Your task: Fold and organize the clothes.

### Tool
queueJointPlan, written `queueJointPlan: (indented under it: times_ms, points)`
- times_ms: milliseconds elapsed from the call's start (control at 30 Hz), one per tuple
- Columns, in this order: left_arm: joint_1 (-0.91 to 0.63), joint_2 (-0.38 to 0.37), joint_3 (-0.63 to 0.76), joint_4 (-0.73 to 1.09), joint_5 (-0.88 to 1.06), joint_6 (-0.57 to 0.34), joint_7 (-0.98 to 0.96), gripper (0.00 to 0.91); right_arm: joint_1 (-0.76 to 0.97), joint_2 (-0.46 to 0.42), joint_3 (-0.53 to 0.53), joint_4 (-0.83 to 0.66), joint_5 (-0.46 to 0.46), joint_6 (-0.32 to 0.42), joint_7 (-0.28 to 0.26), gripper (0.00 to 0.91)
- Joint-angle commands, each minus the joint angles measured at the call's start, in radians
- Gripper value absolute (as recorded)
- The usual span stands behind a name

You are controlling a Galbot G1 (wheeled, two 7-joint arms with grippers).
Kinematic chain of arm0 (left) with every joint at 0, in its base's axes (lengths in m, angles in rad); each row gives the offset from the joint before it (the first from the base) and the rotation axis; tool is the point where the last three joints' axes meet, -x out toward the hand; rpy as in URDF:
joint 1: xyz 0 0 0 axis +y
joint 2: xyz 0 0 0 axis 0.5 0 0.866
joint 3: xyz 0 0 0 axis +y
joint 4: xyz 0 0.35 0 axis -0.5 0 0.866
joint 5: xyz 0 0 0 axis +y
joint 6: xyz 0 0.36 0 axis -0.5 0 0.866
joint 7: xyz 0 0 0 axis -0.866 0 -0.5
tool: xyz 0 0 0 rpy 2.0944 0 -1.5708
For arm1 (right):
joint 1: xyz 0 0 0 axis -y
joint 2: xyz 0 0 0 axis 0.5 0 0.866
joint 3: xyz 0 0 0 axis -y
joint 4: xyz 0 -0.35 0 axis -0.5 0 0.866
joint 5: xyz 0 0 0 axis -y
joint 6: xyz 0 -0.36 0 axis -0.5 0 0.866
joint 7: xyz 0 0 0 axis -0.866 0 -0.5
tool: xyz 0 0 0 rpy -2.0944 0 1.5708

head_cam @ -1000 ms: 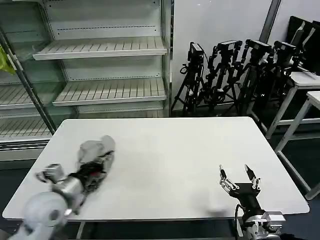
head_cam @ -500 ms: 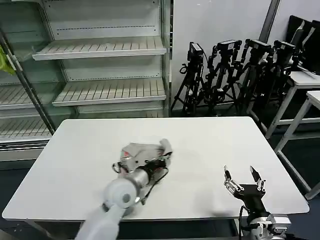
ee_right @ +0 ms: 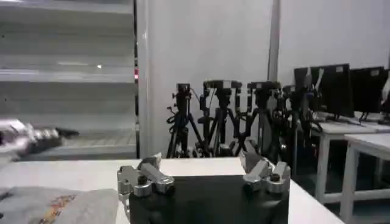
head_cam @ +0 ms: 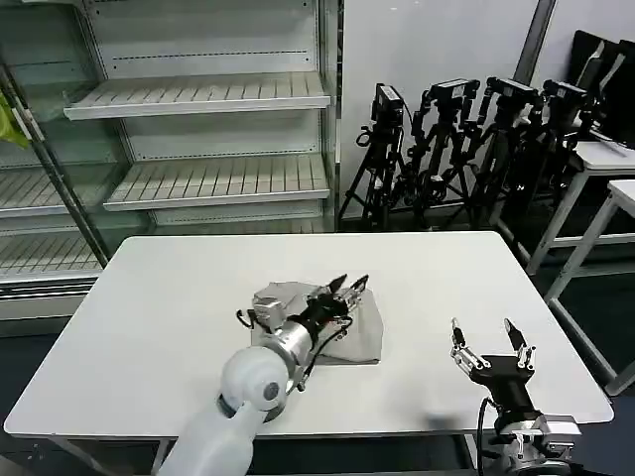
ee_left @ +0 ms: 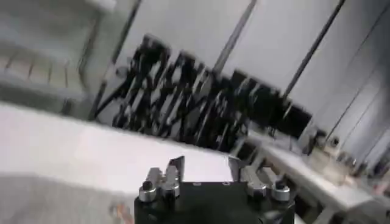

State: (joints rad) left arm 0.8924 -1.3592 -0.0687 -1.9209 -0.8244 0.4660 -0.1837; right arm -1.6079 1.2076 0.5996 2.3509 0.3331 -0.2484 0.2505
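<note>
R gripper (head_cam: 493, 340) waits at near table edge on the robot's right, fingers spread, nothing betw. them. Rumpled light grey cotton T-shirt (head_cam: 359, 328) lies mid white rectangular table (head_cam: 466, 278), a bit toward near side. L gripper (head_cam: 346, 288) sits over shirt's far edge, fingers apart. Behind: metal shelving (head_cam: 208, 94), black tripods (head_cam: 451, 149).

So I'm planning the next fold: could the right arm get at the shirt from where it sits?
Probably yes. The right pincer is open above the table, with bare tabletop between it and the T-shirt; the left pincer hovers over the shirt's far side.
</note>
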Motion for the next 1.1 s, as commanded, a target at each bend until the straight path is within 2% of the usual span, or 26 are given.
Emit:
queueJointPlan:
  times_ms: [33,100,267,367,667,1100]
  points:
    - [0.254,0.103,-0.206,-0.313,0.174,-0.142,0.038,0.907,0.028,-0.008,-0.017,0.004,-0.035,0.024,0.01,0.907]
    - [0.379,0.136,-0.294,-0.333,0.414,-0.196,0.037,0.907,0.032,-0.015,-0.021,0.015,-0.046,0.022,0.011,0.907]
    - [0.589,0.144,-0.444,-0.382,0.523,-0.251,0.039,0.907,0.03,-0.019,-0.017,0.012,-0.05,0.038,0.004,0.907]
    - [0.646,0.133,-0.465,-0.398,0.6,-0.251,0.039,0.907,0.024,-0.008,-0.024,0.014,-0.075,0.043,0.004,0.907]
    - [0.718,0.089,-0.455,-0.414,0.741,-0.272,0.04,0.907,0.016,0.0,-0.068,0.003,-0.152,0.065,0.002,0.907]
    - [0.739,0.067,-0.434,-0.448,0.754,-0.265,0.028,0.907,-0.008,-0.001,-0.065,0.032,-0.177,0.053,-0.011,0.907]
